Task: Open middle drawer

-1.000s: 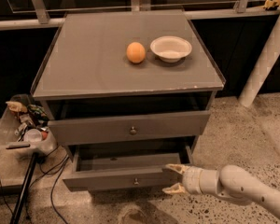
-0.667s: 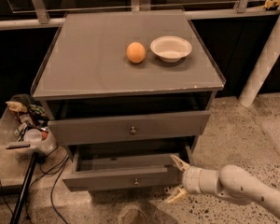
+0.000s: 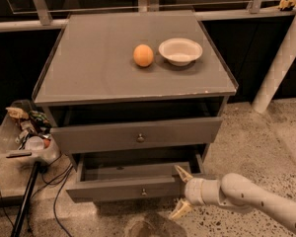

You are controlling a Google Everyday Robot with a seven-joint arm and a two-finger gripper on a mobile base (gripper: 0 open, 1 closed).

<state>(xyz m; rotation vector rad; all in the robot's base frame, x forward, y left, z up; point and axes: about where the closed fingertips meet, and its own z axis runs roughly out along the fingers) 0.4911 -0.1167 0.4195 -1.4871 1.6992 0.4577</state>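
**A:** Where is the wide, shallow grey middle drawer (image 3: 108,190), the one with the small round metal knob (image 3: 144,192)?

**B:** Second down in the flat-topped grey cabinet (image 3: 98,68), under the taller-fronted grey drawer (image 3: 93,137); it stands partly out, with its dark inside showing. I'd judge the opening begun, not done.

**A:** And the white arm's two-finger gripper (image 3: 181,191)?

**B:** Low at the right end of that drawer's front; its pale fingers (image 3: 181,172) are spread wide, one above the front's top edge and one below. Whether they touch it I cannot tell.

**A:** How should it pull?

**B:** Straight out along the runners; a hold so far from the knob could skew the drawer and jam it, so draw slowly and level — hooking behind the front rather than pinching. The round orange fruit (image 3: 143,55) and shallow white bowl (image 3: 180,51) on top sit well apart from the work.
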